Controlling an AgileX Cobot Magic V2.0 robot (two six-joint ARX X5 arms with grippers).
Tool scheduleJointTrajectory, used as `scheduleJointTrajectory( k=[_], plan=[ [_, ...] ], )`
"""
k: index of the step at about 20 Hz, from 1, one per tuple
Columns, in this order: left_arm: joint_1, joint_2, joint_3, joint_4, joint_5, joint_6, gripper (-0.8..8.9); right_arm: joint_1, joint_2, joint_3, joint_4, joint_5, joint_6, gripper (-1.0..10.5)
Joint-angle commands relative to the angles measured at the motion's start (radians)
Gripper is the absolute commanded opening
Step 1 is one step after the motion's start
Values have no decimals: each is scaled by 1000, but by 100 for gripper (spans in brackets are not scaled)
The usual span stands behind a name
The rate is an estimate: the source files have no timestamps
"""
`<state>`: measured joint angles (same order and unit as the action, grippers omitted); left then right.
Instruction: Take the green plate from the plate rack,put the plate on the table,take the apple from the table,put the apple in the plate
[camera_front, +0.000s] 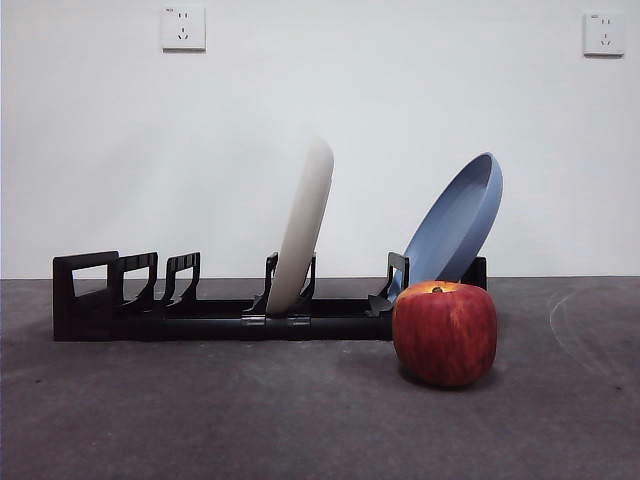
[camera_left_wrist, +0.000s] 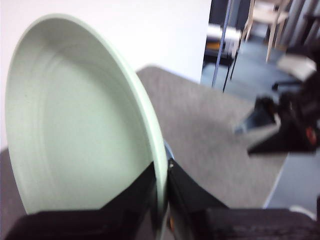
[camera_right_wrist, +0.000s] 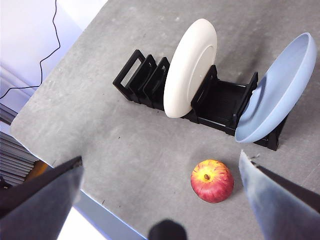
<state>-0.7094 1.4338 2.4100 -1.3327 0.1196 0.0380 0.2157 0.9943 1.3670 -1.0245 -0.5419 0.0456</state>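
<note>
In the left wrist view the pale green plate (camera_left_wrist: 75, 125) stands on edge, lifted off the table, with my left gripper (camera_left_wrist: 162, 167) shut on its rim. It does not show in the front view. The black plate rack (camera_front: 200, 320) (camera_right_wrist: 145, 80) lies along the back of the dark grey table (camera_front: 250, 420). The red apple (camera_front: 445, 333) (camera_right_wrist: 212, 180) rests on the table just in front of the rack's right end. My right gripper (camera_right_wrist: 161, 157) hangs open high above the table, over the apple and the rack, holding nothing.
A cream-white plate (camera_front: 302, 225) (camera_right_wrist: 190, 67) stands in the middle of the rack. A blue plate (camera_front: 455, 220) (camera_right_wrist: 275, 95) leans at its right end. The table's edge (camera_right_wrist: 45, 145) shows in the right wrist view. My dark right gripper shows blurred in the left wrist view.
</note>
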Motion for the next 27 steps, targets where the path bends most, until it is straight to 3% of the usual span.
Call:
scheduleJointTrajectory(
  k=[1,4,7,13,19,27],
  plan=[
    [-69,-102,-230,-4,-50,7,-9,2,-2,3,4,0,7,593],
    [-161,-225,-528,-4,-104,-58,-9,2,-2,3,5,0,7,593],
    [-263,-299,-785,-3,-224,-175,-9,2,-2,3,4,0,7,593],
    [-408,-286,-1146,116,-435,-332,-9,2,-2,3,4,0,7,593],
    [-448,-230,-1425,496,-467,-348,-9,2,-2,3,3,0,7,593],
    [-438,12,-1494,671,-521,-340,-9,2,-2,3,-2,0,7,593]
  ],
)
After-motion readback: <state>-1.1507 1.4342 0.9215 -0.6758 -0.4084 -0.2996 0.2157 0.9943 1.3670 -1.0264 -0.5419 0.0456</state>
